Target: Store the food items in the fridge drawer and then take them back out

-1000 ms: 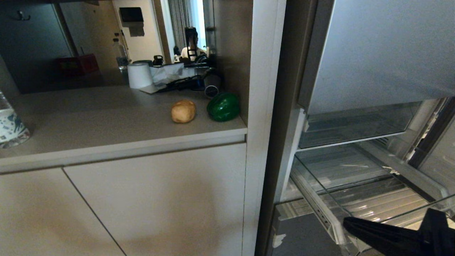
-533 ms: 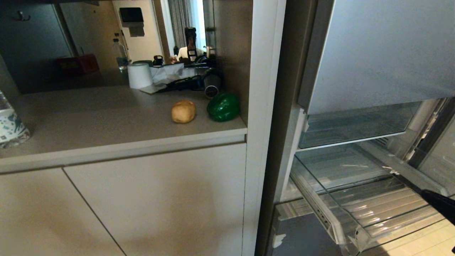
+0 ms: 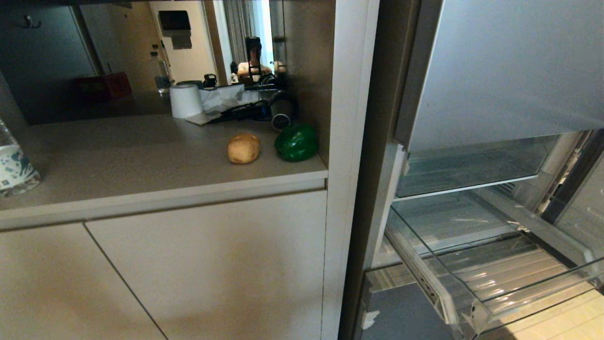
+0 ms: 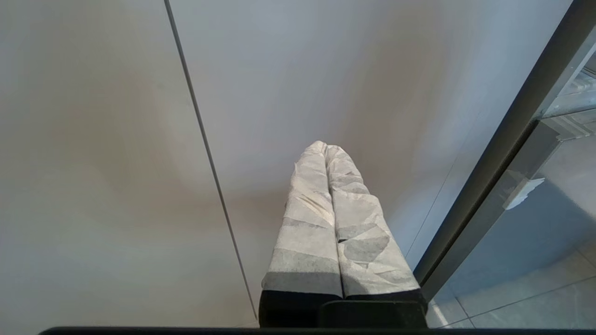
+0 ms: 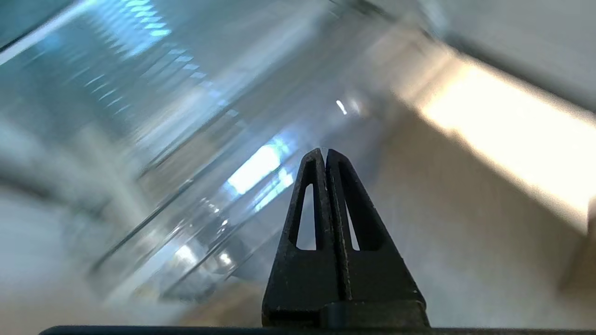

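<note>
Both jaws closed, empty; right gripper (image 5: 324,151) gone from head view, seemingly near drawer (image 3: 476,311).

left gripper (image 4: 326,148), its fingers wrapped in pale tape, is pressed closed and empty; right gripper (image 5: 324,151), bare black fingers, likewise closed on nothing.

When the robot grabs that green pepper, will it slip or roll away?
Maybe a bit of both. The pepper looks glossy, with bright highlights on its skin, so it could be slippery to grip. It is rounded and lies loose on the counter near the edge, so a sideways nudge would probably roll it. Peppers are hollow, so likely light.
</note>
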You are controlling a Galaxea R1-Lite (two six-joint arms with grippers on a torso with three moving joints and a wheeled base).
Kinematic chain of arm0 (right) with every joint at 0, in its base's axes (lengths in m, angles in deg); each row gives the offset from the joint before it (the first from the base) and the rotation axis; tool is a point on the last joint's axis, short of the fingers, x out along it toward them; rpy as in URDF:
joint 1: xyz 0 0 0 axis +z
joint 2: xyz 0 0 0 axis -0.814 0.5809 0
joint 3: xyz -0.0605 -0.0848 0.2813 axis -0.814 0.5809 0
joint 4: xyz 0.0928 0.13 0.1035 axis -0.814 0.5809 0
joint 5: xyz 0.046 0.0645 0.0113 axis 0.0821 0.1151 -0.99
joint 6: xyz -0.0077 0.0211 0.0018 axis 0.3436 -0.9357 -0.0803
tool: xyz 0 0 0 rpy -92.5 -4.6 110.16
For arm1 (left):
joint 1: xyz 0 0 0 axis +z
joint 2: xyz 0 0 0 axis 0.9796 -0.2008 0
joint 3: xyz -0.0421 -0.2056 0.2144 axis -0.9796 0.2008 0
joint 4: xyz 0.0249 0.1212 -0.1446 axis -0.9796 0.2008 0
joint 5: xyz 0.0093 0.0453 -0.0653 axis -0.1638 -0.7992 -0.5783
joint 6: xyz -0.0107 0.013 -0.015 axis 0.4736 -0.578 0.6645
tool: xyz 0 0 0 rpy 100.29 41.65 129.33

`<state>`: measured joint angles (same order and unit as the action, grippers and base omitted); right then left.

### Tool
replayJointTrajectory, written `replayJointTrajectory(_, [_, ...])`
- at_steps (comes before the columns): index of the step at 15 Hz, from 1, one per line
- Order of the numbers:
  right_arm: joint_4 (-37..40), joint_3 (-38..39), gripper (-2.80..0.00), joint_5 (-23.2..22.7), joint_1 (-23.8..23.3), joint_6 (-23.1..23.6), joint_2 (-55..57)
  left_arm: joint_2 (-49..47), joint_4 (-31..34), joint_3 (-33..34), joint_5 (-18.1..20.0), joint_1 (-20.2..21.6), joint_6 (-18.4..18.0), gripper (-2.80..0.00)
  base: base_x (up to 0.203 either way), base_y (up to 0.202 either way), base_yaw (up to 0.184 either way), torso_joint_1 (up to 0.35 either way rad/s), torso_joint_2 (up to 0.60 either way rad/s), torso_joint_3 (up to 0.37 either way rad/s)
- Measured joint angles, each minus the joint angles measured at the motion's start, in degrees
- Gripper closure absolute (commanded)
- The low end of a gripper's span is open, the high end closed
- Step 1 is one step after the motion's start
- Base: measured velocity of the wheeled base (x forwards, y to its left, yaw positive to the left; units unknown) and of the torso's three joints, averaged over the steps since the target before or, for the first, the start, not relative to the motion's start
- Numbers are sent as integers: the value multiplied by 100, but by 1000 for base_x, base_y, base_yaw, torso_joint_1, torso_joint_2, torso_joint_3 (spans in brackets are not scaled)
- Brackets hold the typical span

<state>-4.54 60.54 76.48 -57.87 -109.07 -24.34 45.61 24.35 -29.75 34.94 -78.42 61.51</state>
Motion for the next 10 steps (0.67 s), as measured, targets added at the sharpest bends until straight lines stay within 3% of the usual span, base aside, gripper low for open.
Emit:
replayJointTrajectory(2, [28, -16, 0, -11, -523, -471, 397, 0, 0, 0, 0, 0, 0, 0, 0, 0, 0, 0, 0, 0])
replayJointTrajectory(6, [-282, -30, 0, -400, -1892, -543, 1281, 0, 0, 0, 0, 0, 0, 0, 0, 0, 0, 0, 0, 0])
replayJointTrajectory(8, [-579, -35, 0, -1103, -2893, -263, 1773, 0, -2, 0, 0, 0, 0, 0, 0, 0, 0, 0, 0, 0])
replayJointTrajectory(10, [-730, -50, 0, -1924, -3550, 91, 2251, 0, -1, 0, 2, 0, 0, 0, 0, 0, 0, 0, 0, 0])
